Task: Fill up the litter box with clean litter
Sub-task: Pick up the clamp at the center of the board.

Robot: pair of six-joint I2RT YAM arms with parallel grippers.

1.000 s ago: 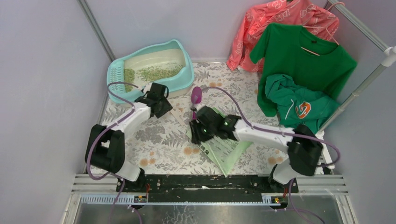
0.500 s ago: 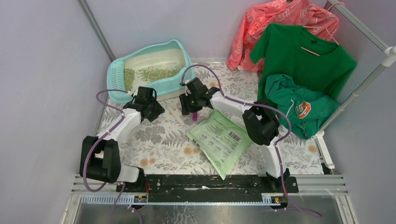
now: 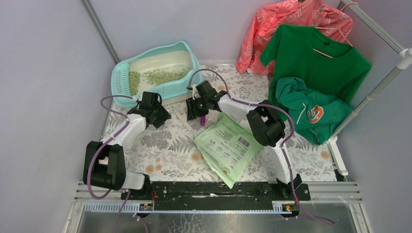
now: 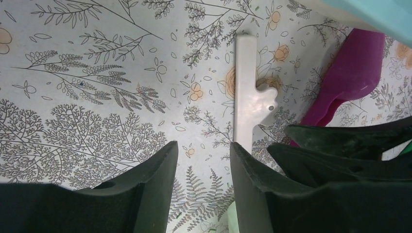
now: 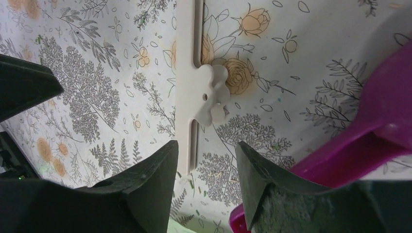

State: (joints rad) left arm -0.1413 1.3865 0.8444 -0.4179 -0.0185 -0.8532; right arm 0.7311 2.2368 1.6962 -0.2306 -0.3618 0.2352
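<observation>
Looking down from above, one turquoise-rimmed plastic litter box [image 3: 171, 90] with a cream basin sits at the far left of the fern-printed table [image 3: 160, 145]. One patch of loose pale-green granular clean litter [image 3: 160, 75] lies inside it. One flat light-green printed plastic bag [image 3: 228, 145] lies mid-table, and three fabric garments [image 3: 311, 53] hang at the right.

In the left wrist view, the left gripper [image 4: 203, 148] has its black fingers apart, holding nothing, above one flat white plastic clip [image 4: 246, 92]. One glossy purple scoop [image 4: 347, 80] lies beside the clip.

In the right wrist view, the right gripper [image 5: 206, 148] has its fingers apart and empty over that clip, with the scoop just beside one finger.
</observation>
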